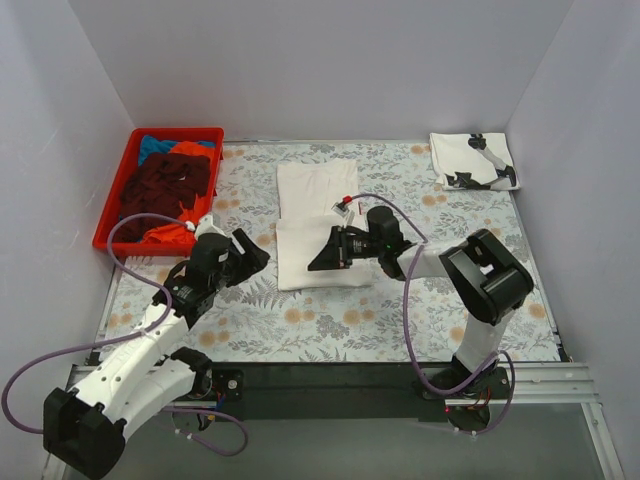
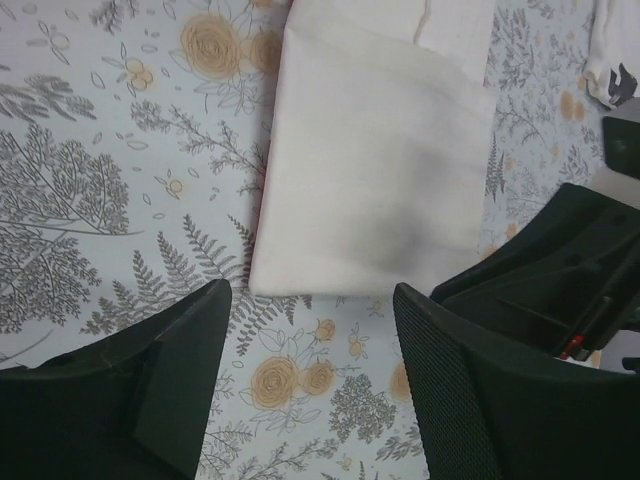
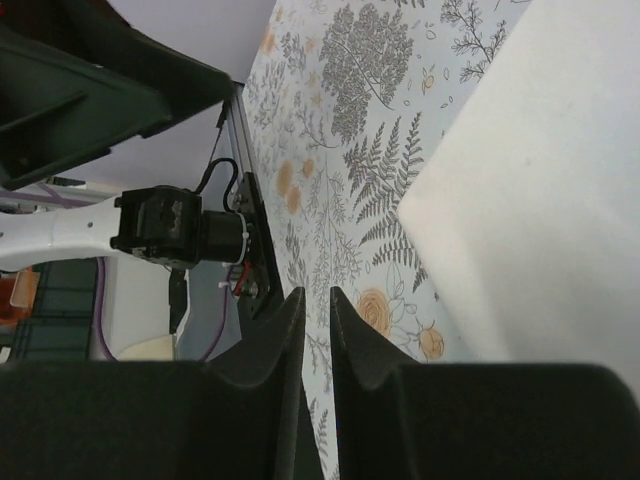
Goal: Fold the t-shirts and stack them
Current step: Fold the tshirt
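- Two tees folded on the table: plain white tee [image 1: 315, 200] at centre, printed tee [image 1: 472, 160] at far right corner.
- One crate [image 1: 180, 131], far left, with maroon, orange and blue tees heaped inside; number unclear.
- Left gripper [image 2: 312, 300]: fingers spread wide, empty, above the table, off the white tee's left edge.
- Right gripper [image 3: 318, 300]: fingers nearly together, nothing between, above that tee.

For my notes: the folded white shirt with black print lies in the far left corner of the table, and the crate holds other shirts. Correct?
Not quite. In the top view the shirt with black print lies in the far right corner of the table; the crate does hold other shirts.
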`<state>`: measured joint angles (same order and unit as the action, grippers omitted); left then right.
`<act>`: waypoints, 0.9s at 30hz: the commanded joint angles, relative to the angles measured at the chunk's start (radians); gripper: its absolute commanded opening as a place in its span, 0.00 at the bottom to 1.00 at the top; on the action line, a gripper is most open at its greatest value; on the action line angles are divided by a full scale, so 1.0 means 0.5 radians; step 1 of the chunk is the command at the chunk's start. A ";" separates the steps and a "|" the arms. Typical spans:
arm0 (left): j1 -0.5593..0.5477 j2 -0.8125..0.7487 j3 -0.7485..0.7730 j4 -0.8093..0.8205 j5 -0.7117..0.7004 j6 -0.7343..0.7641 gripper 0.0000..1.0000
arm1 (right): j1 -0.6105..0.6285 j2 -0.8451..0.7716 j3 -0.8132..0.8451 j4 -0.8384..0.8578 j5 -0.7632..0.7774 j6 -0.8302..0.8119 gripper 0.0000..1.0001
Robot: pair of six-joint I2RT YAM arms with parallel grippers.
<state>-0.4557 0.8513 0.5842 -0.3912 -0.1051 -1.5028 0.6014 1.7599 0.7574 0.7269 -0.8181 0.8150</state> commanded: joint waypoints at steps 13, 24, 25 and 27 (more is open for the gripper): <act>-0.006 -0.184 0.043 -0.080 -0.296 0.321 0.70 | 0.147 0.582 -0.048 0.316 0.222 0.199 0.20; -0.006 0.021 0.034 -0.052 -0.038 0.371 0.71 | -0.083 -0.414 -0.101 -0.768 0.580 -0.519 0.25; -0.009 0.067 0.037 -0.067 -0.029 0.349 0.71 | -0.092 -0.473 -0.073 -1.092 0.790 -0.614 0.27; -0.006 0.150 0.040 -0.070 0.032 0.306 0.71 | -0.095 -0.632 -0.003 -1.382 1.064 -0.794 0.33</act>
<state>-0.4557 0.8806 0.6106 -0.4183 -0.1398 -1.3342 0.5552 1.5238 0.7055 0.3698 -0.5114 0.6216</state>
